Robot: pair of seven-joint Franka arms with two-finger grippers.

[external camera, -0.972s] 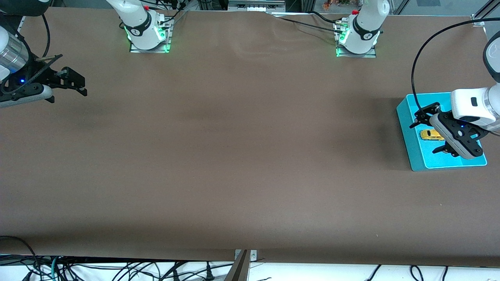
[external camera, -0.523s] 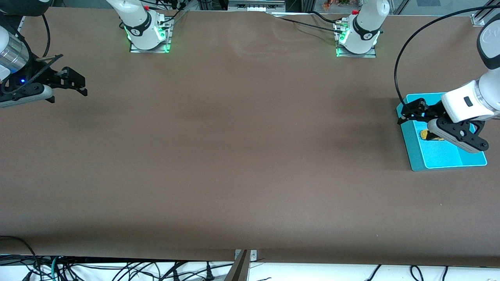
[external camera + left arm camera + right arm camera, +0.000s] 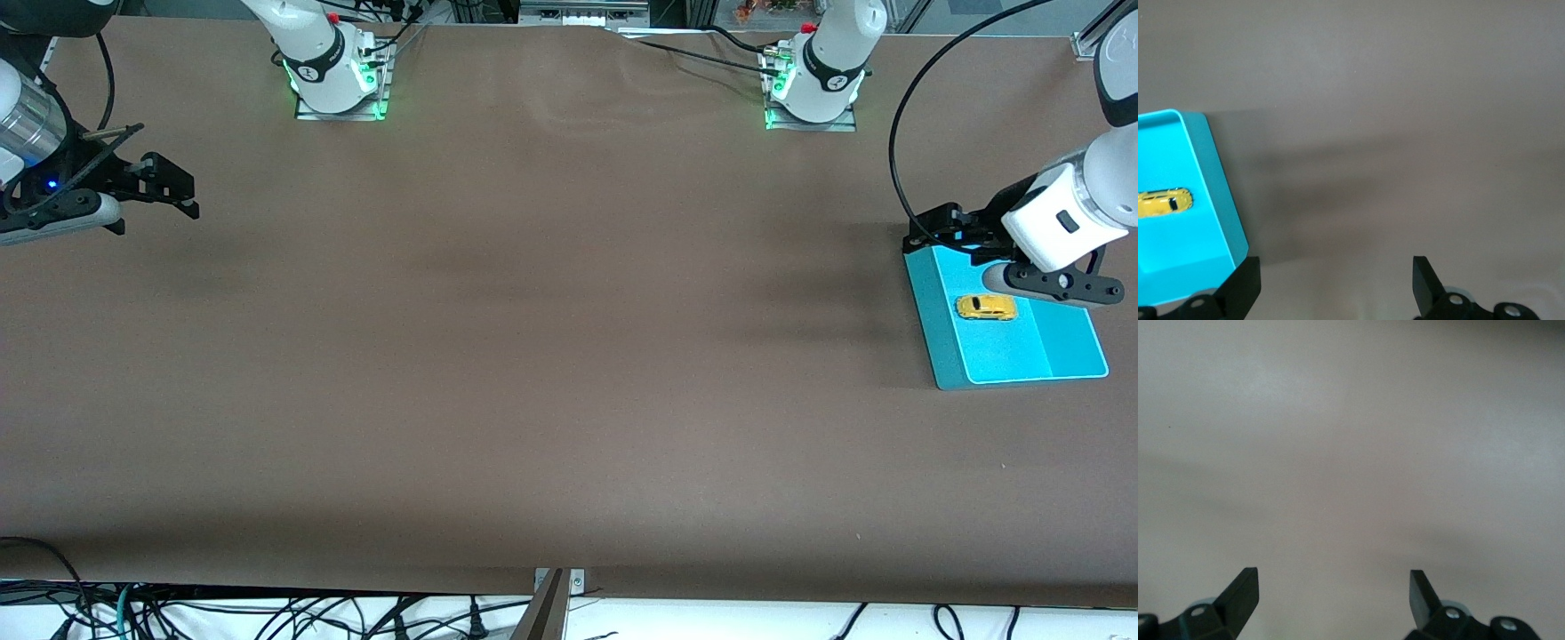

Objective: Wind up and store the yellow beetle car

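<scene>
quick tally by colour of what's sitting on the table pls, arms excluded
Yellow: 1, the toy car, lying in the tray
Turquoise: 1, the tray, at the left arm's end of the table
Total: 2
</scene>
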